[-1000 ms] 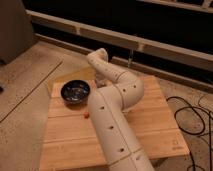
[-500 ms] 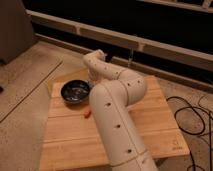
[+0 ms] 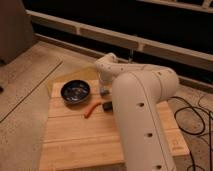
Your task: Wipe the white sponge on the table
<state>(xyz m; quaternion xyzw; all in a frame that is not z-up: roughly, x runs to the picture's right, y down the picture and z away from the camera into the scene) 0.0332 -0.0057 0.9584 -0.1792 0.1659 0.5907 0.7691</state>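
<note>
The table (image 3: 75, 140) is a light-brown slab of plank strips on the speckled floor. My white arm fills the right foreground and bends back over the table. The gripper (image 3: 103, 92) points down at the table's far middle, just right of a dark bowl (image 3: 75, 92). No white sponge shows; it may be hidden under the gripper or the arm. An orange stick-like object (image 3: 91, 109) and a small dark block (image 3: 106, 106) lie just in front of the gripper.
Black cables (image 3: 192, 117) lie on the floor to the right of the table. A low ledge and dark wall (image 3: 150, 40) run behind it. The arm hides the table's right middle.
The arm's big link has swung right and nearer the camera. The gripper has risen a little over the table beside the bowl. The orange object and the dark block now show.
</note>
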